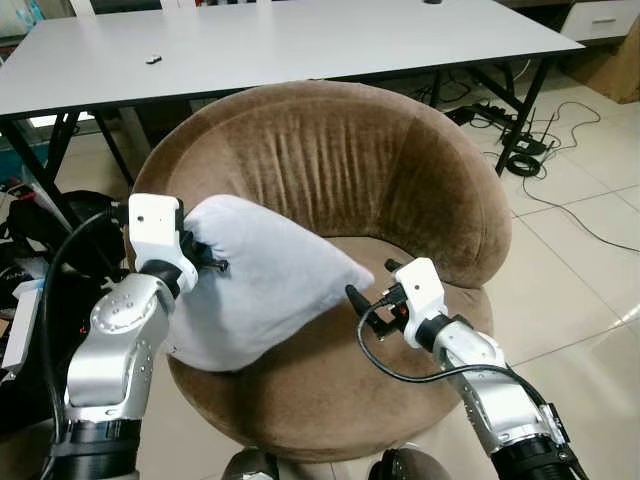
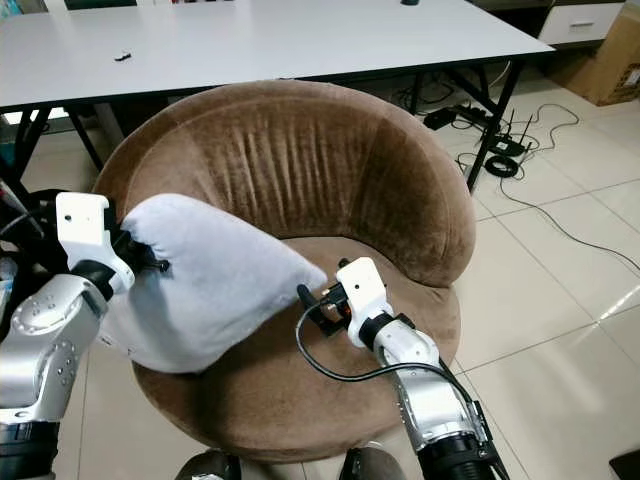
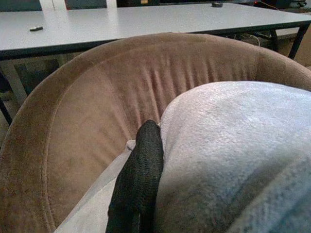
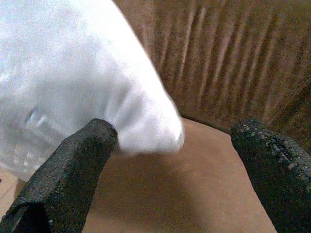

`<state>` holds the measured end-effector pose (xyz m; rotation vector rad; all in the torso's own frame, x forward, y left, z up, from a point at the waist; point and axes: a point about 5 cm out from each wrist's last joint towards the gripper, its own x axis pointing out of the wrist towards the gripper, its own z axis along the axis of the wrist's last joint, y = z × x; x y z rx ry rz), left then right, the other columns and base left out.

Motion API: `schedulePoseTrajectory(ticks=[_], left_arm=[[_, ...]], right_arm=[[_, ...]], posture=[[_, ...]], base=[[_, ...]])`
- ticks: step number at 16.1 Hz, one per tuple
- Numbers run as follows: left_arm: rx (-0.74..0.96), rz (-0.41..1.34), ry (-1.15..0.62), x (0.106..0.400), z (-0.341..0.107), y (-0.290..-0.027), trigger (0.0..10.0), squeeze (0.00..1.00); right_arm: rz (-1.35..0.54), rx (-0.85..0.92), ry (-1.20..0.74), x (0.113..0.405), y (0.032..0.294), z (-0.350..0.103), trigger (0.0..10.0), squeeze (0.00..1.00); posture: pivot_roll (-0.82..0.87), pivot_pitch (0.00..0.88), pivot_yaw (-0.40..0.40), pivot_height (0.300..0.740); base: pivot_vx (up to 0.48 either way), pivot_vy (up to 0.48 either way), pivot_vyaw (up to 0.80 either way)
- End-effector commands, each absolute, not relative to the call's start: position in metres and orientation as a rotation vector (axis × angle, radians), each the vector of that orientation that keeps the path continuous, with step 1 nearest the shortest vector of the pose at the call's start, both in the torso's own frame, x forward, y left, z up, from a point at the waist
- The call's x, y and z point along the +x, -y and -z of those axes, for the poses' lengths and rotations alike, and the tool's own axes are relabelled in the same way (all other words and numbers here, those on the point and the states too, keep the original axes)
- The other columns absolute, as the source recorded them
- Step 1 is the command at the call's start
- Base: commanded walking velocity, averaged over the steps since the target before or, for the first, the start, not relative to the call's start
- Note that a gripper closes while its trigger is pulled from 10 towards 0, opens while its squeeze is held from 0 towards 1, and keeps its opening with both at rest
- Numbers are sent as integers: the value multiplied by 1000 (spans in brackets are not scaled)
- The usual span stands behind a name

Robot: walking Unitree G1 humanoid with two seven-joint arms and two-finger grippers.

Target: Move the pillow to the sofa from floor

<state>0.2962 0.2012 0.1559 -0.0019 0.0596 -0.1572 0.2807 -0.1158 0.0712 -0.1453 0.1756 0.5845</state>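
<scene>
Left eye view has the pale grey pillow (image 1: pixel 258 285) in the middle-left of the frame, over the left part of the brown round sofa (image 1: pixel 330 170), its lower edge spilling past the seat's front-left rim. Whether it rests fully on the cushion cannot be told. The left gripper (image 1: pixel 205 255) pinches the pillow's upper-left end — fabric bunches up around the black fingers, which are closed on it. In the left wrist view one black finger (image 3: pixel 138 179) lies pressed against the grey cloth, with the sofa's curved back behind it.

The pillow's long axis runs from that pinched end at the left down to a pointed corner at the centre of the frame, so it points toward lower right. That corner sits just beside the right gripper (image 1: pixel 368 296), which hovers over the seat cushion. In the right wrist view its two fingers (image 4: pixel 68 170) stand wide apart with nothing between them; the pillow's corner hangs close ahead of the gap, touching the left finger.

Behind the sofa, across the top of the frame, stands a white table (image 1: pixel 300 40) on black legs, with a small dark object (image 1: pixel 153 59) on it at upper left. Black cables (image 1: pixel 540 150) trail over the tiled floor (image 1: pixel 590 250) at upper right.
</scene>
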Motion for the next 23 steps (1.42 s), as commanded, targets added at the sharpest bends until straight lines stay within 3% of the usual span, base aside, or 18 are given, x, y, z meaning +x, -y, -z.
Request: schedulePoseTrajectory(ticks=[1,7,8,17,18,19,23], left_arm=[[18,189,-5,301,-172,-198,10000,0],[74,233,-26,305,-168,-189,10000,0],[60,259,-12,304,-168,-185,0,0],[63,260,-19,304,-165,-184,0,0],[56,252,-31,305,-164,-185,0,1000],[53,256,-33,305,-163,-184,10000,1000],[50,256,-36,305,-163,-183,10000,1000]], right_arm=[[-575,-155,-192,278,117,-65,10000,0],[-579,-165,-231,271,114,-52,10000,0],[-580,-169,-234,270,114,-50,10000,0],[-578,-176,-241,269,114,-46,10000,0],[-577,-178,-242,268,114,-46,10000,0],[-576,-178,-242,268,114,-46,10000,0],[-574,-183,-243,268,115,-45,10000,0]], posture=[[-16,0,25,691],[-23,0,34,691],[-23,0,34,691],[-27,0,36,691],[-29,0,36,691],[-29,0,36,691],[-30,0,36,691]], base=[[0,0,0],[0,0,0],[0,0,0],[0,0,0],[0,0,0],[0,0,0],[0,0,0]])
